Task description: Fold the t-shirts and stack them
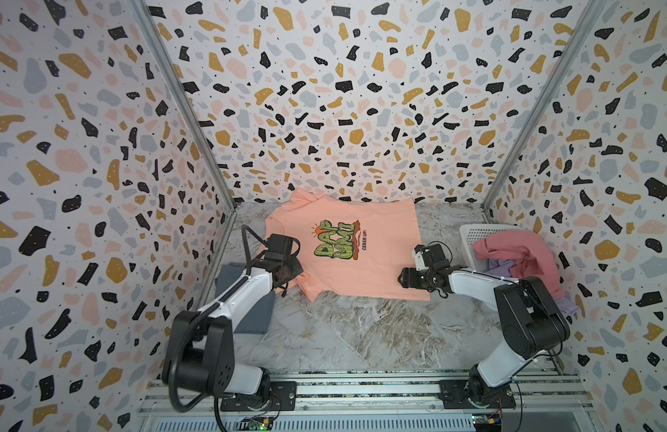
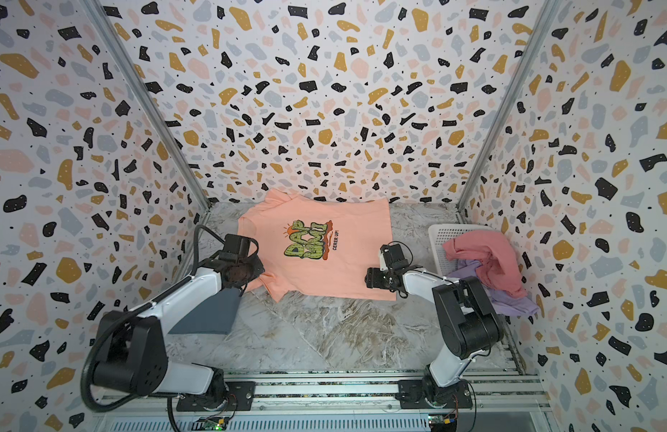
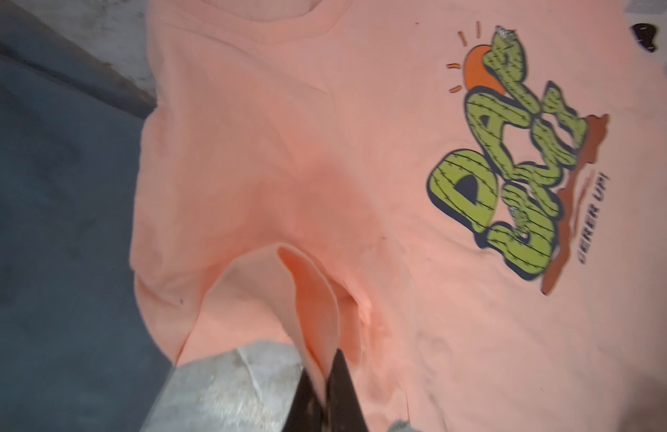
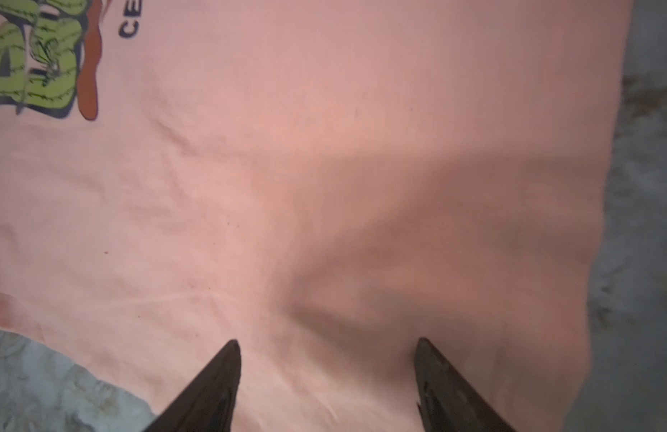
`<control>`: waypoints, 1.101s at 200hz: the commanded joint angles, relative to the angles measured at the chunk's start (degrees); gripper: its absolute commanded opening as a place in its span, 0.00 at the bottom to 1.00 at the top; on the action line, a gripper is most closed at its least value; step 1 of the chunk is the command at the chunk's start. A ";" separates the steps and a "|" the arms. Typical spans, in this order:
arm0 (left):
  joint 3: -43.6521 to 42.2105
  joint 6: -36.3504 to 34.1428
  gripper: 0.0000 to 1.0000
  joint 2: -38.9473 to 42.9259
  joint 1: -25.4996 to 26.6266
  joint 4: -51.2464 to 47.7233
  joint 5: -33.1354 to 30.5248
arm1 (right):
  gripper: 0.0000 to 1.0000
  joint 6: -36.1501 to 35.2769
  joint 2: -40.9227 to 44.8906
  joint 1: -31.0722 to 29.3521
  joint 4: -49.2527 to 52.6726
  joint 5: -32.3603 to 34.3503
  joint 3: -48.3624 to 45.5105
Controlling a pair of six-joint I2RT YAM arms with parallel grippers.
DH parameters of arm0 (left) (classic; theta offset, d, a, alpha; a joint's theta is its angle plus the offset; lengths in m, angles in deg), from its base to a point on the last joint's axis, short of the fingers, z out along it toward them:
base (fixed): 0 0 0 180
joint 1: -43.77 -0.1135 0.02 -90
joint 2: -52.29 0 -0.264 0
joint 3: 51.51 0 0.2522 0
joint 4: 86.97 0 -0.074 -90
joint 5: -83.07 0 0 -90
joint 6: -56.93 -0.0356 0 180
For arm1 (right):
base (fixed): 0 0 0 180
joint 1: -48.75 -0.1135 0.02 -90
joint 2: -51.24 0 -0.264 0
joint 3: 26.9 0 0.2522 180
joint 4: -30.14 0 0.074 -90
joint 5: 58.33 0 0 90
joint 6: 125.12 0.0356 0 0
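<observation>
Peach tee (image 1: 347,247) is spread out graphic-up on the table (image 1: 362,336). Left gripper (image 3: 325,370) is pinched tight on a fold at the tee's left edge. Right gripper (image 4: 326,342) hangs over the tee's right end, jaws wide apart and holding nothing. Folded grey tee (image 2: 208,314) sits just left of it. Basket (image 1: 474,232) with the rose tee (image 1: 519,250) and lavender tee (image 2: 511,303) is off to its right.

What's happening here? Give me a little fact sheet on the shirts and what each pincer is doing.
peach t-shirt: spread flat on the marble table, print up
left pincer: shut on a fold at the peach t-shirt's sleeve
right pincer: open above the shirt's hem end, holding nothing
grey t-shirt: folded, on the table's left side
rose t-shirt: draped over the white basket
lavender t-shirt: bunched beneath the rose one
</observation>
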 commanded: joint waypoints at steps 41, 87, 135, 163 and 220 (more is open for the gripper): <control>5.26 1.63 0.53 21.03 4.16 -20.60 14.02 | 0.73 -4.69 -1.44 2.22 6.18 0.16 3.45; 14.44 -6.59 0.65 10.97 4.07 -17.52 4.56 | 0.73 -5.18 -1.35 2.49 8.61 -0.01 8.84; 9.29 -8.35 0.67 -4.80 4.01 6.00 6.58 | 0.73 -1.19 -3.80 2.39 3.85 -1.44 10.65; 14.57 -10.88 0.71 -16.57 3.92 10.56 4.73 | 0.73 -0.18 -6.85 2.34 -0.91 -3.30 12.86; 22.41 -10.25 0.77 -35.05 3.53 11.45 4.93 | 0.73 -0.27 -17.14 2.10 0.22 -3.71 22.00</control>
